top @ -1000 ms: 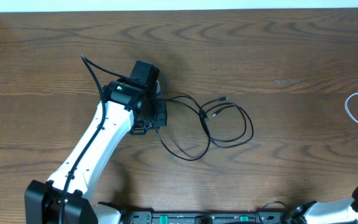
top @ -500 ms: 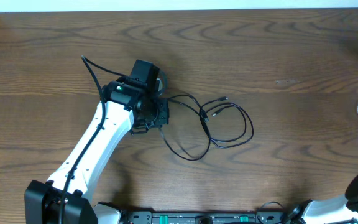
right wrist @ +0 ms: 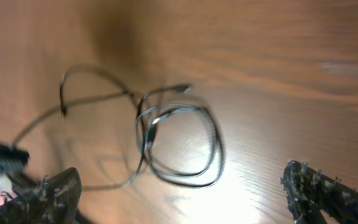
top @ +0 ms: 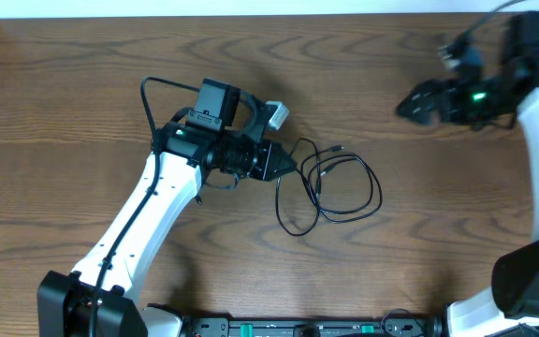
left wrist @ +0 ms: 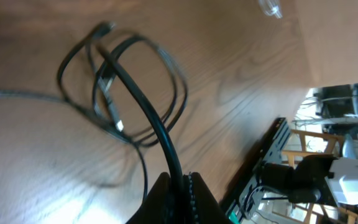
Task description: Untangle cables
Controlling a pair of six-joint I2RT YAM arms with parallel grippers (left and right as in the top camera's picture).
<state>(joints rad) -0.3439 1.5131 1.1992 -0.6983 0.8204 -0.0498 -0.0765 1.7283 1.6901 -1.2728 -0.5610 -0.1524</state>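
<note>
The left gripper sits left of the surface's middle, pointing right. It is closed tight, and its wrist view shows one black strand pinched between the fingertips at the bottom of the picture. From that pinch the strand runs straight away from the gripper into the tangle.

The black cables lie just right of that gripper, about midway between the near and far edges of the surface. They form overlapping loops with a slack tail sagging toward the near edge. Two small plug ends poke out on the far side. Both wrist views are smeared, so which loop passes over which is hard to say.

The right gripper hangs toward the far right corner, well apart from the loops, its jaws spread wide and empty. The tangle lies to its left and nearer the near edge.

So the left arm has the cable in hand. The free loops sit between the two grippers, and the right one would likely have to cross leftward to reach them.
</note>
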